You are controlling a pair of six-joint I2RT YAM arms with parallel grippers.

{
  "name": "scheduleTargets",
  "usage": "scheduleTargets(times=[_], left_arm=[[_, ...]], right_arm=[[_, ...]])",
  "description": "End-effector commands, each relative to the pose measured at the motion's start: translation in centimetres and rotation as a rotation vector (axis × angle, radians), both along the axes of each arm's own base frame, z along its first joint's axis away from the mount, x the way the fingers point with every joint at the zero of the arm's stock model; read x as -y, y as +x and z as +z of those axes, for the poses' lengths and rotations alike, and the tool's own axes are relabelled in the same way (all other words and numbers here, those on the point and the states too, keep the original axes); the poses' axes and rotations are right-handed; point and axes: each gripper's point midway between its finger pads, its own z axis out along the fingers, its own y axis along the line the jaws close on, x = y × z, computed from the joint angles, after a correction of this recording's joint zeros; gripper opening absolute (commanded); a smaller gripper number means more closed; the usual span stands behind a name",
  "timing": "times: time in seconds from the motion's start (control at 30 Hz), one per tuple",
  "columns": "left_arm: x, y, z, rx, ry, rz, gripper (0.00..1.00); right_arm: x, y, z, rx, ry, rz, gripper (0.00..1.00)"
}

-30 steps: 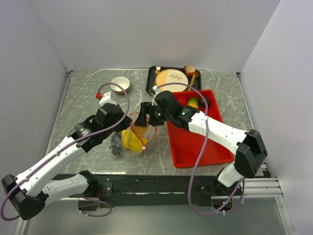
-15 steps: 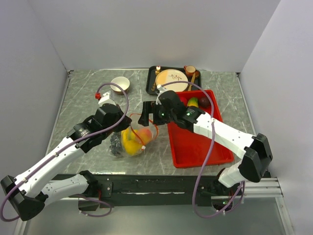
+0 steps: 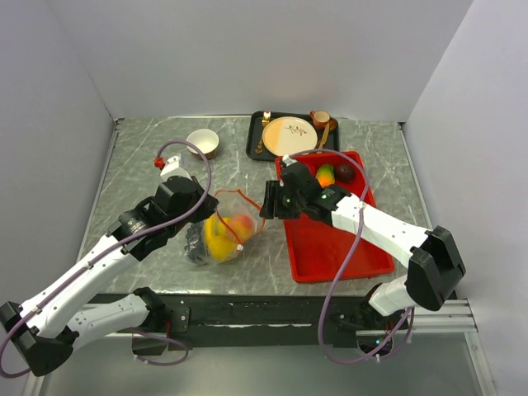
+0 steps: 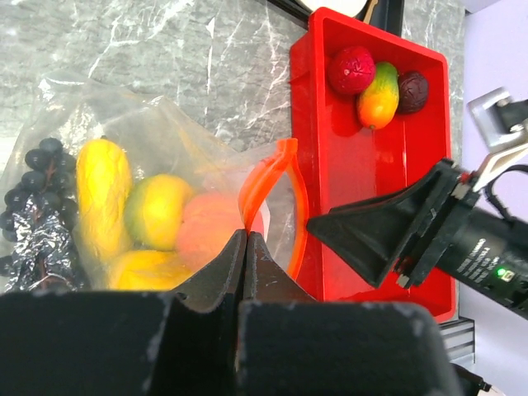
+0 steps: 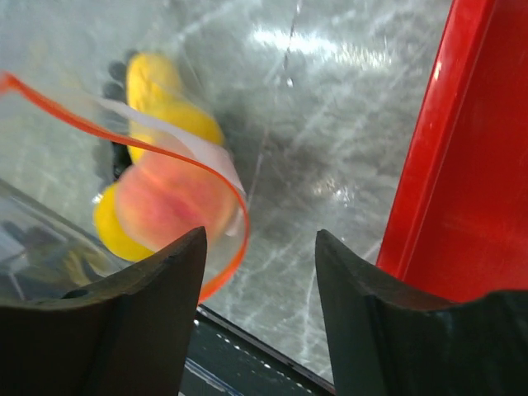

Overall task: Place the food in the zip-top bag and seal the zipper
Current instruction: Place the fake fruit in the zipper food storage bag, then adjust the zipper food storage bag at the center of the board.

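Observation:
The clear zip-top bag [image 3: 224,238] lies left of the red tray [image 3: 346,247]. It holds the peach [image 4: 210,239], a yellow banana-like piece [image 4: 103,194], a round greenish-yellow fruit, a lemon [image 4: 140,271] and dark grapes [image 4: 37,206]. My left gripper [image 4: 246,235] is shut on the orange-red zipper [image 4: 272,177] and holds the bag's mouth up; it also shows in the top view [image 3: 210,206]. My right gripper [image 3: 268,200] is open and empty, between the bag's mouth and the tray; in its own view [image 5: 260,247] the peach [image 5: 177,206] lies left of its fingers. The red apple [image 4: 351,70], mango [image 4: 379,95] and plum [image 4: 412,91] lie in the tray's far end.
A black tray with a cream plate [image 3: 289,132] and cutlery stands behind the red tray, with a small cup [image 3: 320,120] at its right. A small cream bowl [image 3: 202,142] sits at the back left. Grey walls close in both sides.
My right gripper was over the bag's mouth; the peach now lies in the bag and the gripper has drawn back right toward the tray, open. My left gripper still holds the zipper.

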Motion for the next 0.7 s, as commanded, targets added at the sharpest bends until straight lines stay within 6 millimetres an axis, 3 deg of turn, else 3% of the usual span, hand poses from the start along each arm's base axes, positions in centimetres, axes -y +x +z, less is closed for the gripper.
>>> scheduleTargets(times=[0.0,0.13,0.17,0.23,0.4,0.47,0.57,0.67], left_arm=[[-0.4,0.3,1.1,0.032,-0.015,0.022,0.03],[-0.2,0.4,1.0,0.026,-0.014,0.017,0.03],[-0.1,0.4,0.9,0.023,-0.013,0.015,0.02],[-0.1,0.3,1.1,0.026,-0.014,0.013,0.02],[-0.5,0.2,1.4,0.036,-0.02,0.024,0.03],[-0.7,0.1,1.3,0.034,-0.016,0.032,0.03],[-0.7,0.0,1.2,0.031,-0.016,0.03,0.03],[-0.6,0.1,1.2,0.032,-0.014,0.027,0.03]], right_arm=[[-0.6,-0.6,0.6,0.004,0.052,0.024,0.59],[-1.4,-0.6,0.4,-0.011,0.064,0.054,0.56],[-1.5,-0.7,0.2,-0.019,0.062,0.061,0.45],[-1.7,-0.5,-0.5,-0.04,0.042,0.064,0.34],[-2.4,-0.4,-1.2,-0.065,0.036,0.087,0.37],[-2.4,-0.3,-1.2,-0.065,0.036,0.081,0.43],[-2.8,-0.4,-0.9,-0.062,0.059,0.094,0.42],[-3.4,-0.7,-0.6,-0.063,0.098,0.122,0.23]])
